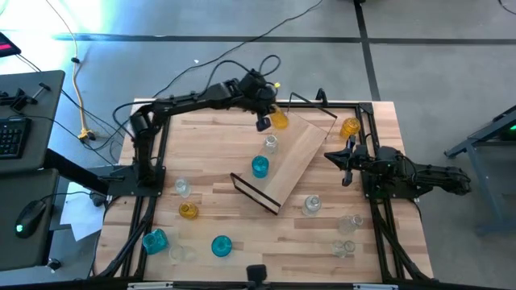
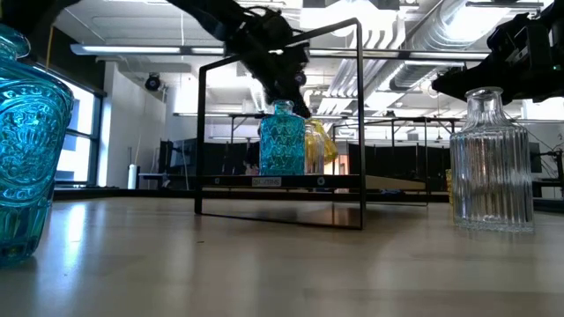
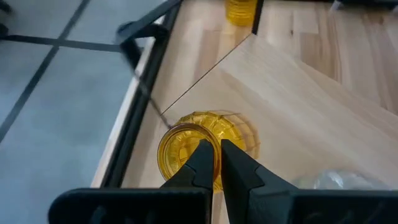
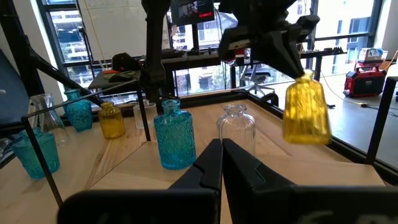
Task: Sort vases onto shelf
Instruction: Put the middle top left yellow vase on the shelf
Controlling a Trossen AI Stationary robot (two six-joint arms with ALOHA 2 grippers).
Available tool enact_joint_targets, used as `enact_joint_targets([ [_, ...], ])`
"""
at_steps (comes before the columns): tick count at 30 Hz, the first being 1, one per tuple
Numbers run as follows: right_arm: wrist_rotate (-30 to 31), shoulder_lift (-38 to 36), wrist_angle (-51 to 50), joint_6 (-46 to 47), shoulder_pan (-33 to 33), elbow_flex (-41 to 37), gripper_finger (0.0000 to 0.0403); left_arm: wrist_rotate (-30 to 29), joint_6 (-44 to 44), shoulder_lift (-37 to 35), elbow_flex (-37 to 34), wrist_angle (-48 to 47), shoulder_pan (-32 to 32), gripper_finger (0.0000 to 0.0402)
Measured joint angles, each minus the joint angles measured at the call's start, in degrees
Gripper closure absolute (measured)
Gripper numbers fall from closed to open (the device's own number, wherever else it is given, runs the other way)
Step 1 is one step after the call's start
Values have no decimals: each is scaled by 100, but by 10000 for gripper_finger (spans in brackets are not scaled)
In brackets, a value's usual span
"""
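**Left arm holds an amber vase over the far end of the shelf**

The left gripper (image 1: 264, 122) is reached across the far side of the table (image 1: 218, 137), its jaws pinching the rim of an amber vase (image 1: 279, 119) at the far end of the shelf (image 1: 294, 157). In the right wrist view that vase (image 4: 306, 115) hangs from the dark fingers clear of the board beneath it; the left wrist view looks down into its open mouth (image 3: 189, 149), the gripper's own fingertips (image 3: 214, 163) set at the rim.

The shelf lies diagonally across the middle of the table, with a black wire frame (image 1: 254, 192) at its near end. A teal vase (image 1: 260, 167) and a clear vase (image 1: 270, 143) stand upright on the board.

The right gripper (image 1: 348, 157) waits at the right side of the table, near the shelf's right edge, jaws pressed together and holding nothing. A second amber vase (image 1: 350, 127) stands just beyond it at the far right corner.

Other vases are scattered on the table: an amber one (image 1: 188, 211) and a clear one (image 1: 182, 188) at the left, two teal ones (image 1: 155, 240) (image 1: 221, 246) along the near edge, and clear ones (image 1: 312, 205) (image 1: 350, 221) (image 1: 345, 248) at the near right.
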Motion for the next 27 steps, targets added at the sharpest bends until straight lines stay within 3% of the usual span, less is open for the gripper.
enact_joint_targets([
  [9,1,2,-1,0,1,0,402,-60,190,827,1148,-1003,-92,399],
  [27,1,2,-1,0,0,-1,402,-13,282,934,1240,-1017,-269,391],
])
